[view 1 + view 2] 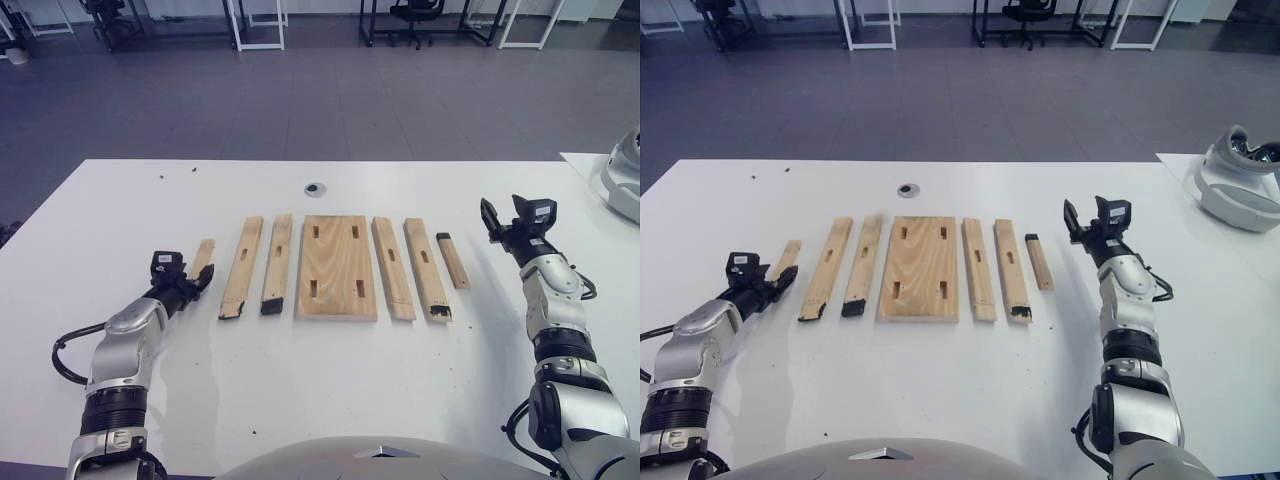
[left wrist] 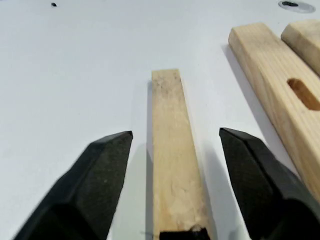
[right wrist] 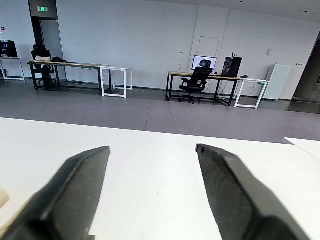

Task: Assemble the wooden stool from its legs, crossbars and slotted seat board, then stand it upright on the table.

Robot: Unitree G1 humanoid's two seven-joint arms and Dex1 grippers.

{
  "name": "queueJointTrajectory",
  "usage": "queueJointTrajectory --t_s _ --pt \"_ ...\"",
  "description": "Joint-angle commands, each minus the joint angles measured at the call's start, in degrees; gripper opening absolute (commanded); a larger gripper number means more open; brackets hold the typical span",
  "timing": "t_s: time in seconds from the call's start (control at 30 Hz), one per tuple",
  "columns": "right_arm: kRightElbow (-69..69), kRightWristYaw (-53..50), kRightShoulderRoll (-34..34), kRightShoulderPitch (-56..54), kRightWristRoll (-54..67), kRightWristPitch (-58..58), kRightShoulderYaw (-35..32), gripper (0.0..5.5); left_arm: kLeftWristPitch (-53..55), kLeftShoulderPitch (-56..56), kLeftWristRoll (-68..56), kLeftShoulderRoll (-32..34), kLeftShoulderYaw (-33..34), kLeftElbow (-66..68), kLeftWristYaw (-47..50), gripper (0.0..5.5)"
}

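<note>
– Holding anything, is the left gripper [image 2: 175, 131]?
– No. Its jaws stand released, 1 finger on each side of the near end of the short crossbar [image 2: 173, 165]. Neither finger touches the wood.
– Which way does that crossbar run?
– It lies flat on the white table [image 1: 120, 200]. Its long axis goes straight out from between the jaws, and its far end points away from the wrist.
– And the other stool parts?
– They lie in 1 row off the jaws' inner side. First comes the left pair of legs [image 1: 242, 266], then the seat board [image 1: 337, 266] with its 4 slots facing up. After it come the right pair of legs [image 1: 393, 267] and the second crossbar [image 1: 453, 261]. All lie flat and apart, with their long axes parallel to the short crossbar.
– What about the right gripper [image 1: 503, 215]?
– Its jaws are spread wide with nothing between them. It is raised above the table, tips pointing up and away toward the room. The second crossbar lies near it, off the jaws' inner side and lower down.
</note>
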Motion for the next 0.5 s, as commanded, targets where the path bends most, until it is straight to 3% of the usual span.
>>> queueJointTrajectory --t_s 0.03,0.27,0.43,0.5 --pt "0.3 -0.4 0.0 -0.4 -0.6 -0.1 0.3 3.21 2.1 0.6 1.4 1.9 -1.1 -0.7 -0.7 2.42" --pt "-0.2 -0.7 0.1 0.0 -0.6 0.1 0.7 3.21 2.3 1.5 3.5 2.9 -1.3 0.8 -0.2 1.36" --pt "-3.0 1.4 0.4 -1.3 1.1 2.8 1.5 3.21 -5.4 -1.4 2.1 2.0 0.9 -1.0 -0.6 1.29" --pt "-9.5 4.1 2.8 -3.1 6.8 10.3 1.6 3.21 -10.8 -4.5 0.1 0.2 0.6 -5.3 -2.6 1.29"
